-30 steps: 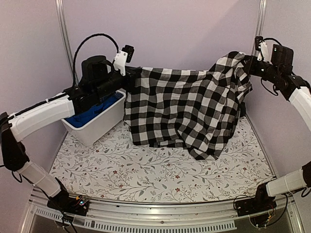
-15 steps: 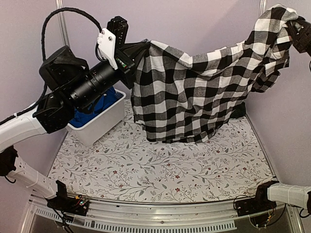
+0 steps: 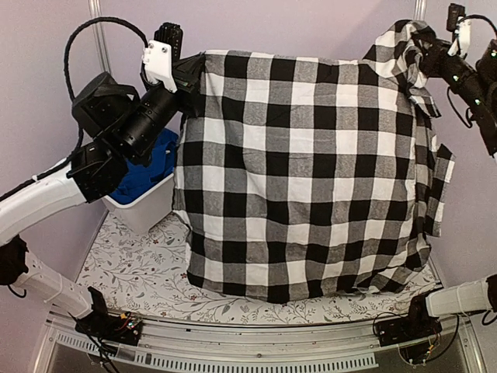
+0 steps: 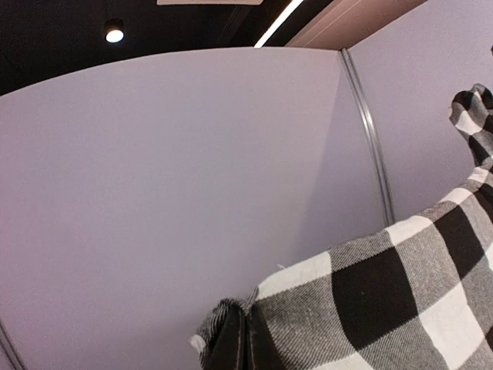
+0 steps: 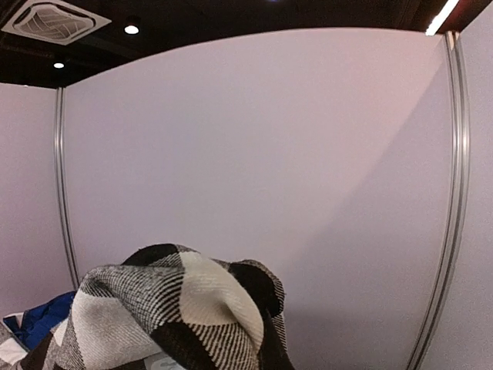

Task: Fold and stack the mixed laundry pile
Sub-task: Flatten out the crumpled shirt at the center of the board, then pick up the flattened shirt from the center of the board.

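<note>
The checked shirt [image 3: 311,171] fills the middle of the top view. It is one garment, stretched flat in the air between the two arms, with its lower hem hanging just over the near part of the table [image 3: 140,264]. I judge this the spreading step that comes ahead of the first fold. The next move calls for lowering it evenly onto the table, with both top corners level so that it lands without creases. One white tub [image 3: 147,210] sits at the back left, with one blue garment [image 3: 159,159] inside it; no tartan piece is visible. The left gripper [image 3: 192,70] has its fingers pinched together on one top corner. The right gripper [image 3: 423,53] is clamped on the other corner — bunched cloth hides its fingertips.
</note>
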You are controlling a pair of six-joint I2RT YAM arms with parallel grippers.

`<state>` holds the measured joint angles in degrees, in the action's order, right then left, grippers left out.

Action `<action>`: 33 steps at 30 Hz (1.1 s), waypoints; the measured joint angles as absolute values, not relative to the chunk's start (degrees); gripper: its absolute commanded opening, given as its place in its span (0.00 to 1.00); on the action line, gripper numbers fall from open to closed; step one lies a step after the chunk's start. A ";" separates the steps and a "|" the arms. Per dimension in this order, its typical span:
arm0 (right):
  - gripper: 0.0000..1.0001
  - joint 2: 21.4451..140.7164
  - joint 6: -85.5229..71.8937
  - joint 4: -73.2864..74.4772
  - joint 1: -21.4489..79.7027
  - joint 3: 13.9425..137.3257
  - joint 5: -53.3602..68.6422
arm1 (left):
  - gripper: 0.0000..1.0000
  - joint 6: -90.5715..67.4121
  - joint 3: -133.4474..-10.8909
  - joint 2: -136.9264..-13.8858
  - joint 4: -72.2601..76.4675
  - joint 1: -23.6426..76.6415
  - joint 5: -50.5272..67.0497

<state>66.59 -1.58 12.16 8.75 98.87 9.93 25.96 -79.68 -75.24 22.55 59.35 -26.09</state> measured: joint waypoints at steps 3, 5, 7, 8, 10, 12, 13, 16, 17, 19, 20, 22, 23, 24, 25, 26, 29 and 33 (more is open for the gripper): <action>0.06 74.78 -1.52 8.97 8.95 96.44 9.74 | 0.00 18.35 -78.52 -77.67 20.71 49.45 -24.21; 0.61 83.42 -1.21 8.03 9.10 97.95 9.69 | 0.30 13.32 -78.87 -81.82 19.29 42.78 -22.37; 0.92 93.93 -0.54 9.56 9.13 105.25 9.41 | 0.66 8.95 -81.97 -87.94 15.77 37.95 -21.06; 0.98 102.48 -0.14 13.72 9.13 115.20 9.06 | 0.83 6.92 -84.79 -91.66 13.54 36.05 -20.67; 0.99 116.44 0.30 18.52 9.30 132.20 8.21 | 0.98 2.59 -92.09 -99.98 7.55 32.60 -20.18; 0.99 126.19 0.89 22.48 9.45 142.71 7.16 | 1.00 -0.36 -93.86 -104.07 3.51 30.74 -20.16; 0.99 128.07 1.19 24.03 9.52 142.78 7.14 | 1.00 -1.67 -92.95 -104.90 1.34 30.06 -20.10; 0.99 126.61 1.34 24.29 9.91 129.16 6.50 | 1.00 -3.79 -89.56 -104.44 -2.20 29.91 -19.86; 0.99 125.01 1.32 24.23 10.09 123.02 6.31 | 1.00 -4.51 -88.29 -103.79 -2.79 30.17 -19.53; 0.99 122.02 1.28 25.34 10.26 113.21 6.15 | 1.00 -5.39 -86.24 -102.32 -3.55 30.52 -18.37; 0.99 120.36 1.17 26.26 10.39 109.51 6.31 | 1.00 -5.91 -84.66 -101.12 -3.84 30.72 -17.45; 0.98 117.03 0.86 26.59 10.46 104.95 7.03 | 1.00 -6.33 -82.67 -99.90 -3.92 31.09 -16.29; 0.96 114.04 0.43 26.24 10.48 101.43 8.14 | 1.00 -6.52 -81.43 -99.31 -3.81 31.38 -15.70; 0.94 110.87 -0.25 25.96 10.50 98.17 9.23 | 1.00 -6.79 -79.88 -98.87 -3.77 31.79 -15.00; 0.93 107.92 -0.64 25.28 10.50 95.09 10.20 | 1.00 -7.01 -78.67 -98.63 -3.81 32.23 -14.02; 0.92 104.22 -1.41 23.73 10.50 90.96 11.70 | 1.00 -7.29 -77.21 -98.56 -3.75 32.75 -12.97; 0.89 94.52 -4.08 20.45 11.18 78.48 16.38 | 0.95 -8.38 -72.40 -99.04 -4.38 34.72 -9.30; 0.84 92.23 -6.33 17.15 13.78 67.53 19.64 | 0.82 -10.13 -70.11 -102.94 -5.96 36.45 -6.20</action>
